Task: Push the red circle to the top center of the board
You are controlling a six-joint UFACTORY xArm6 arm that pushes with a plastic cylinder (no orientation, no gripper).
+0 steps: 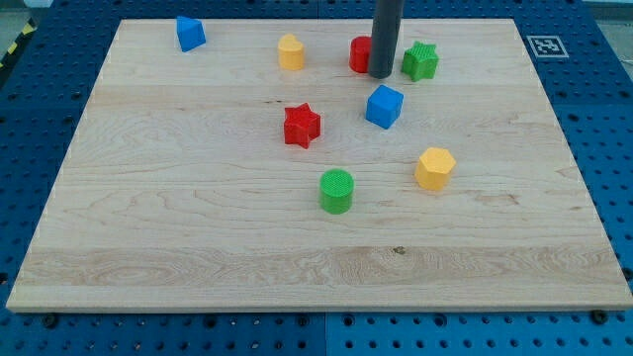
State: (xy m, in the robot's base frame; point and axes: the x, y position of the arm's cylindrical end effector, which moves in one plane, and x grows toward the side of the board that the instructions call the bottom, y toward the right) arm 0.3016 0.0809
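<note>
The red circle (360, 54) sits near the top centre of the wooden board (198, 227), partly hidden behind my dark rod. My tip (381, 74) rests on the board touching the red circle's right side, between it and the green star (420, 61). A blue cube (384, 106) lies just below my tip. A yellow block (291, 52) stands to the left of the red circle.
A red star (302, 126) lies at mid-board, a green circle (336, 190) below it and a yellow hexagon (434, 168) to the right. A blue block (190, 33) sits at the top left. A marker tag (546, 45) is at the board's top right corner.
</note>
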